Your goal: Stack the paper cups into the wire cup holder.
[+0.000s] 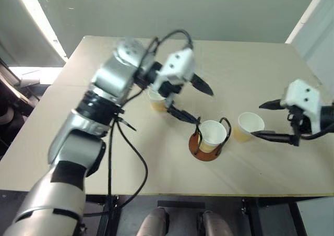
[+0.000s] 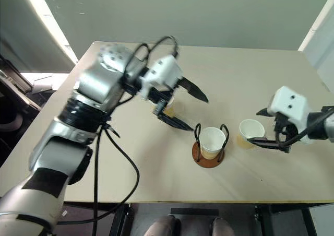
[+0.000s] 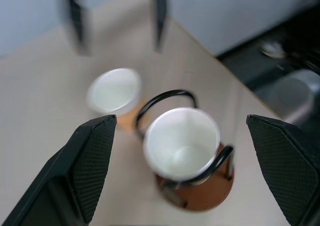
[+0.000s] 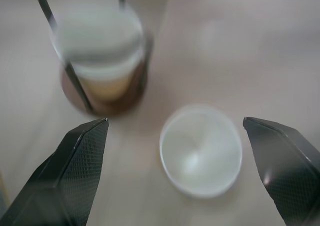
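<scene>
While both arms reach over the pale beige bench (image 1: pixel 156 178), neither grasps anything. The left end effector (image 1: pixel 197 101) hangs above the bench near the frame's centre with its two black fingers spread wide and empty, just up and left of the wire cup holder (image 1: pixel 207 151), a round reddish-brown disc base with two upright black wire loops. The right end effector (image 1: pixel 263 121), at the right of the frame, is also spread wide and empty; its lower finger hangs in the air higher than a loose cup, clear of it.

Three tan-yellow tapered paper cups with white insides and rolled white rims are on the bench. One cup (image 1: pixel 212 135) stands upright inside the holder between the loops. A second cup (image 1: pixel 248 126) stands on the bench just right of the holder. The third cup (image 1: pixel 156 100) sits up and left of the holder, partly hidden behind the left end effector in the head views.

From the left wrist view, the white inside of the held-in-holder cup (image 3: pixel 181 142) and the second cup (image 3: pixel 114 91) beyond it show between the spread fingers (image 3: pixel 85 166). From the right wrist view, the loose cup (image 4: pixel 201 149) lies between that arm's spread fingers (image 4: pixel 75 166), the holder (image 4: pixel 100 93) beyond.
</scene>
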Controlling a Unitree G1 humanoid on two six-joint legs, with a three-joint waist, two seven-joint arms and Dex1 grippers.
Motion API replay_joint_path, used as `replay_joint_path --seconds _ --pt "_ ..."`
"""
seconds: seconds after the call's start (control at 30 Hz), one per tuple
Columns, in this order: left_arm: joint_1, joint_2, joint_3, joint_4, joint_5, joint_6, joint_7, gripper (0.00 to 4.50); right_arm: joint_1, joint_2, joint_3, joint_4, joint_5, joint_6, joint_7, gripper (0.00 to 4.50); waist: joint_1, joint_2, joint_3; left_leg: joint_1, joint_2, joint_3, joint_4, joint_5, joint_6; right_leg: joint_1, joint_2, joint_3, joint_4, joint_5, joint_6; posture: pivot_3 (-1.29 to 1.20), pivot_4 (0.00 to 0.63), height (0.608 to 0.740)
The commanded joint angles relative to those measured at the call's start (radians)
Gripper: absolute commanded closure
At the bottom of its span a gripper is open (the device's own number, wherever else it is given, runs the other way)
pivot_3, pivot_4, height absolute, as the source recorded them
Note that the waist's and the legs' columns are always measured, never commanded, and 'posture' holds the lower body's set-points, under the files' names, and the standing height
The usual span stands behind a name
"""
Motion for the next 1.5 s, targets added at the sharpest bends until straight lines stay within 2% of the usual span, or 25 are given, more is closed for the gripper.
replay_joint_path --seconds 0.03,0.33,0.67,0.83,1.03,1.07,1.1,1.33,1.5 --pt "0.040 0.058 0.077 -0.076 -0.046 0.056 -0.030 0.04 -0.058 -0.010 0.073 0.019 -0.093 -0.080 0.030 0.00 -0.001 0.000 0.000 0.000 0.000 0.000 0.000 0.000 0.000 0.000 0.000 0.000 0.000 0.000 0.000 0.00 0.150 0.740" --pt "0.145 0.207 0.135 -0.170 -0.030 0.121 -0.008 0.04 -0.167 0.049 0.275 0.155 -0.291 -0.220 0.118 0.00 0.001 0.000 0.000 -0.002 0.000 -0.001 0.007 -0.001 0.003 0.000 0.000 -0.001 -0.001 0.000 0.001 0.00 0.150 0.740" --pt "0.198 0.231 0.170 -0.254 -0.033 0.178 0.034 0.04 -0.203 0.107 0.332 0.280 -0.406 -0.310 0.200 0.00 -0.001 0.000 0.000 -0.003 0.000 -0.001 0.008 -0.002 0.003 0.000 0.000 -0.001 0.000 0.000 0.001 0.00 0.150 0.740" --pt "0.203 0.238 0.167 -0.264 -0.019 0.174 0.030 0.00 -0.220 0.146 0.339 0.274 -0.426 -0.313 0.229 1.63 -0.003 0.000 0.000 -0.002 0.000 -0.001 0.008 -0.002 0.003 0.000 0.000 -0.001 0.000 0.000 0.001 0.00 0.150 0.740" --pt "0.202 0.235 0.160 -0.248 0.004 0.153 0.017 0.00 -0.228 0.167 0.332 0.257 -0.438 -0.317 0.256 4.03 -0.002 0.000 0.000 -0.003 0.000 -0.001 0.008 -0.002 0.003 0.000 0.000 -0.001 0.000 0.000 0.001 0.00 0.150 0.740" --pt "0.200 0.234 0.160 -0.243 0.007 0.150 0.015 0.00 -0.230 0.167 0.328 0.252 -0.434 -0.314 0.261 4.28 -0.003 0.000 0.000 -0.003 0.000 -0.001 0.008 -0.002 0.003 0.000 0.000 -0.001 0.000 0.000 0.001 0.00 0.150 0.740" --pt "0.199 0.233 0.160 -0.239 0.010 0.148 0.013 0.00 -0.232 0.169 0.324 0.247 -0.430 -0.310 0.266 4.45 -0.003 0.000 0.000 -0.003 0.000 -0.001 0.008 -0.002 0.003 0.000 0.000 -0.001 0.000 0.000 0.001 0.00 0.150 0.740" --pt "0.202 0.240 0.160 -0.226 0.021 0.136 -0.008 0.00 -0.291 0.136 0.241 0.223 -0.349 -0.239 0.320 4.45 -0.003 0.000 0.000 -0.003 0.000 -0.001 0.007 -0.002 0.003 0.000 0.000 0.000 0.000 0.000 0.001 0.00 0.150 0.740" --pt "0.231 0.279 0.161 -0.265 -0.030 0.154 -0.034 0.00 -0.468 0.071 0.195 0.187 -0.272 -0.158 0.406 4.45 -0.006 0.000 0.000 -0.003 0.000 -0.001 0.005 -0.002 0.003 0.000 0.000 0.000 0.000 0.000 0.001 0.00 0.150 0.740"
